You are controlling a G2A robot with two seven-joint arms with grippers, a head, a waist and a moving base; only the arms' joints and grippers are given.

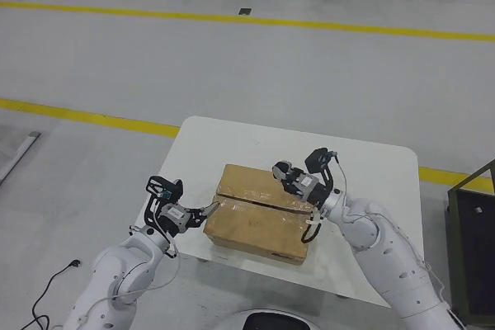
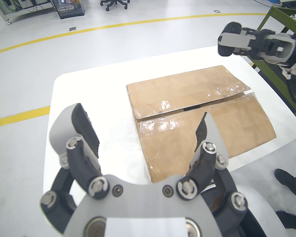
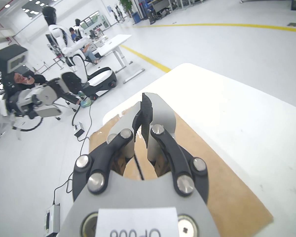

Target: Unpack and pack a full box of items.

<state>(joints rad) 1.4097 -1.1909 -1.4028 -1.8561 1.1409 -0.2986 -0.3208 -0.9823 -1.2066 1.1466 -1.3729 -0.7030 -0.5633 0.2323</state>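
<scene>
A white label on the right tool carries dark characters, upside down and cut off at the edge, too partial to read with certainty. The left tool bears a white label.

We found the box on the table, toward its near left side. Our left gripper sat just left of the box, and our right gripper was above its far right part.
</scene>
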